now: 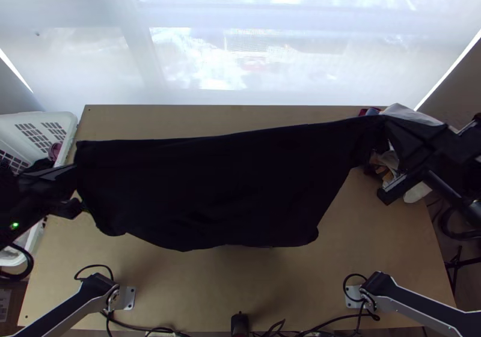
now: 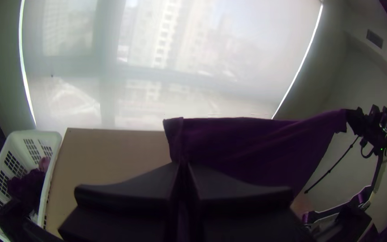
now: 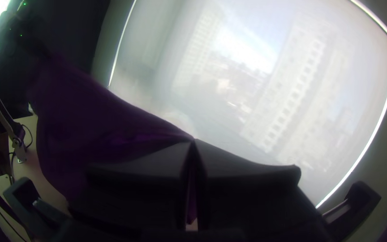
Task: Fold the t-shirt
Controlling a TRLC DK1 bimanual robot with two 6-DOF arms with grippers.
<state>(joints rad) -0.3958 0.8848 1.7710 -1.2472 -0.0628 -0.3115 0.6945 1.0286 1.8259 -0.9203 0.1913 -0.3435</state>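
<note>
One white basket (image 1: 71, 121): cloth inside, beside the left edge of my table (image 1: 180, 283)
Left gripper (image 1: 73, 172): I have it pinched on the t-shirt's upper corner
T-shirt (image 1: 210, 187): dark, spread, hanging over the table
Right gripper (image 1: 386, 124): clamped on the opposite upper corner

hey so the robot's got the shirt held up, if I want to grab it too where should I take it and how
I'd pinch the shirt by its lower edge, reaching in from the table's near side. The left gripper and right gripper stretch it between them, while that edge hangs loose.
</note>
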